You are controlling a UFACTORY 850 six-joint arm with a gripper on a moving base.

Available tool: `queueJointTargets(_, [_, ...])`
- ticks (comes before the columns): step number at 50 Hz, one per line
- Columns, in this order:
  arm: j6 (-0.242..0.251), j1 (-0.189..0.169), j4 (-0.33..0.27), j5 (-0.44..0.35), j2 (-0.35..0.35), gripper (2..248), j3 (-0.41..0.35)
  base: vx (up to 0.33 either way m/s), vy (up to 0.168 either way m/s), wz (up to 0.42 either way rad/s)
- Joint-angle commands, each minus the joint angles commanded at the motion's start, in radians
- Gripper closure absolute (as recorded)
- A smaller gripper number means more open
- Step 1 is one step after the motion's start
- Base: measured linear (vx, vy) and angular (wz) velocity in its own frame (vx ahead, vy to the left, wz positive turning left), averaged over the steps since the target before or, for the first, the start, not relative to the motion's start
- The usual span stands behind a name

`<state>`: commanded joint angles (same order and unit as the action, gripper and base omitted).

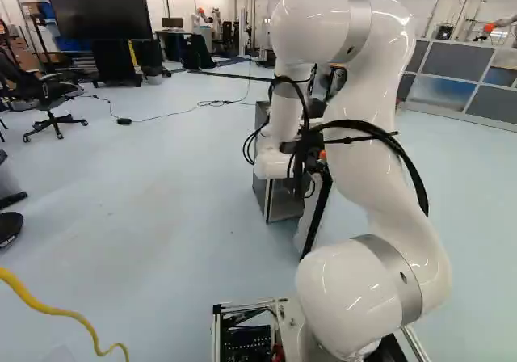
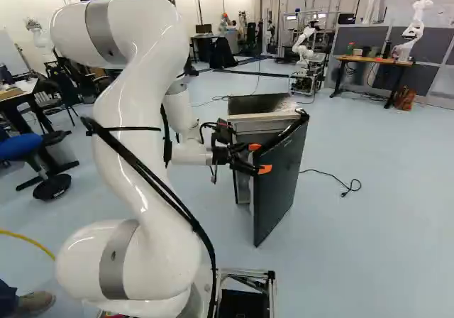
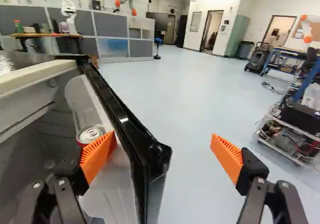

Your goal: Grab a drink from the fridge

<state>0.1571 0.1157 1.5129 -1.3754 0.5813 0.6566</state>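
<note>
Red drink can with a silver lid [image 3: 91, 133] sits just past one orange pad [image 3: 98, 155] of the black two-fingered gripper [image 2: 259, 158], which is spread wide, tbh. It's inside the black fridge door [image 2: 281, 179], near the top edge. Way back, a white robot arm [image 2: 415, 28] stands on a wooden-topped desk [image 2: 372, 61].

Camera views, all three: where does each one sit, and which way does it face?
Left base view: behind the arm, to its left, facing ahead past it to the fridge.
Right base view: behind, to the right, facing ahead; arm and gripper show.
Wrist view: on the wrist, looking along the gripper's open fingers towards the door and can.
Both base views share arm and fridge.
</note>
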Motion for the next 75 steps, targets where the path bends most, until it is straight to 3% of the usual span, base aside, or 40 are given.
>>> queueJointTargets(75, [0.0,-0.374,0.008,-0.001,0.045,3,0.096,0.0,0.0,0.0])
